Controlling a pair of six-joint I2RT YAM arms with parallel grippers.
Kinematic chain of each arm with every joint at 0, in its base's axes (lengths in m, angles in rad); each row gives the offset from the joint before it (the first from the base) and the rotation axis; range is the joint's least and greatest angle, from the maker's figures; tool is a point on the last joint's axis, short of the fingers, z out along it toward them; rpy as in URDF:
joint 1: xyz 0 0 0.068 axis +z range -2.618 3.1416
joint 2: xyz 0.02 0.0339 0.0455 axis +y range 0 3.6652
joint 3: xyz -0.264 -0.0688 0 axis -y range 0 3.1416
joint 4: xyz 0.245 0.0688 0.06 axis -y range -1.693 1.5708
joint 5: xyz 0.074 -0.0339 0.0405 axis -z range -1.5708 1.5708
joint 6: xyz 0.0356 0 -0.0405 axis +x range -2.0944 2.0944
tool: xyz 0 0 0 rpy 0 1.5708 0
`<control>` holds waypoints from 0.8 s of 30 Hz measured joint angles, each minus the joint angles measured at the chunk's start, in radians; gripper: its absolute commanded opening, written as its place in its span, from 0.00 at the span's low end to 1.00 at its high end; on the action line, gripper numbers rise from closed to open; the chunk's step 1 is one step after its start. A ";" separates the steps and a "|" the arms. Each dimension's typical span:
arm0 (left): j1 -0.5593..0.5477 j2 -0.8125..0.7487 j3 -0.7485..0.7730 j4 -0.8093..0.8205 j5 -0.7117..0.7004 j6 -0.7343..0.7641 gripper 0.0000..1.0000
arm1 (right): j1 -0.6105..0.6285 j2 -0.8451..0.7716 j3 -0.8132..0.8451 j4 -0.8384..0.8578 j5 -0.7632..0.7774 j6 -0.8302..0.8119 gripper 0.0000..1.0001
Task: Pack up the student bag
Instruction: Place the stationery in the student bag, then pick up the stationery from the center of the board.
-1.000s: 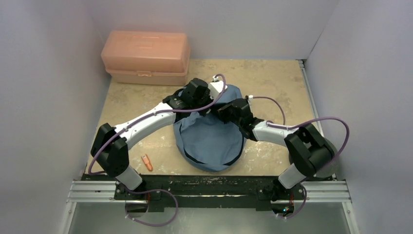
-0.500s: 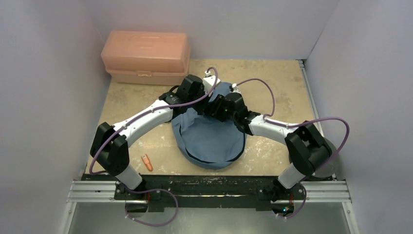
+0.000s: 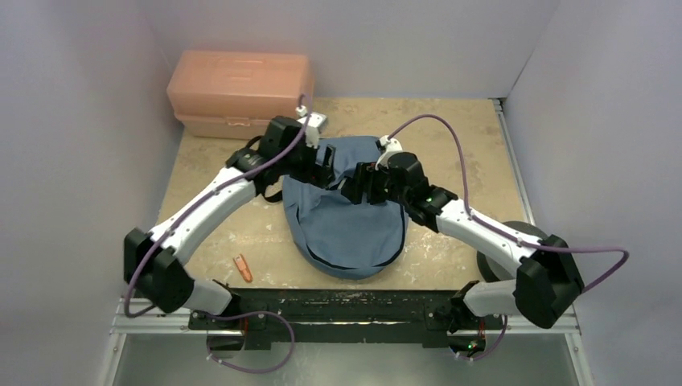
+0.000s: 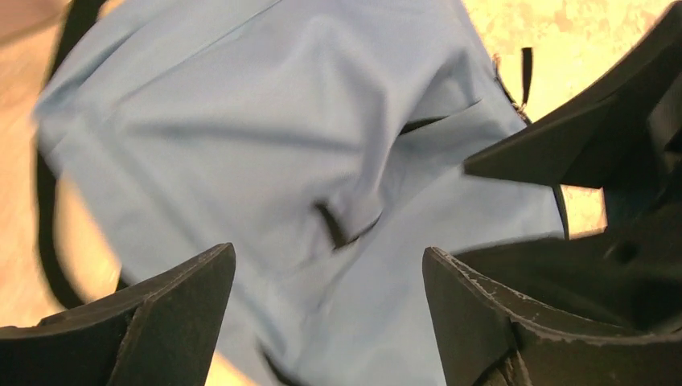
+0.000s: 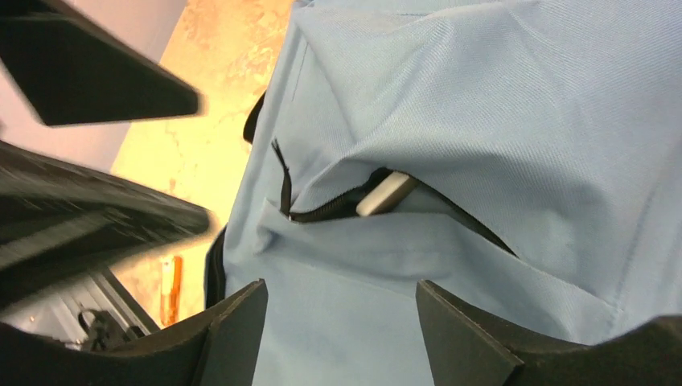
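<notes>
Jaws on both sides are seen spread, nothing held; student bag (image 3: 346,233) fabric should be gripped nr pocket zip (image 5: 322,211), kept taut.

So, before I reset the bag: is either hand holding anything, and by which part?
Nothing is held: left hand and right hand both hang open over the backpack.

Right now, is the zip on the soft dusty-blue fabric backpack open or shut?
Open, at least partly: in the right wrist view the zip on the backpack gapes, with a pale flat item poking out.
</notes>
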 measured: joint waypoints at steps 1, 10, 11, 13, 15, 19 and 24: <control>0.014 -0.042 -0.016 -0.023 -0.005 -0.018 0.89 | 0.001 -0.019 -0.004 -0.014 0.002 -0.017 0.75; 0.233 -0.590 -0.330 -0.366 -0.372 -0.481 1.00 | 0.001 -0.154 -0.047 -0.110 0.031 -0.127 0.77; 0.246 -0.609 -0.368 -0.410 -0.393 -0.544 1.00 | 0.001 -0.152 -0.047 -0.111 0.029 -0.131 0.76; 0.262 -0.600 -0.448 -0.493 -0.420 -0.678 1.00 | 0.001 -0.144 -0.047 -0.110 0.025 -0.139 0.76; 0.267 -0.554 -0.519 -0.548 -0.431 -0.801 1.00 | 0.001 -0.135 -0.047 -0.110 0.014 -0.143 0.76; 0.271 -0.475 -0.609 -0.598 -0.463 -0.963 0.85 | 0.001 -0.128 -0.047 -0.116 0.002 -0.149 0.75; 0.319 -0.443 -0.699 -0.546 -0.470 -1.081 0.71 | 0.001 -0.144 -0.053 -0.117 0.002 -0.151 0.73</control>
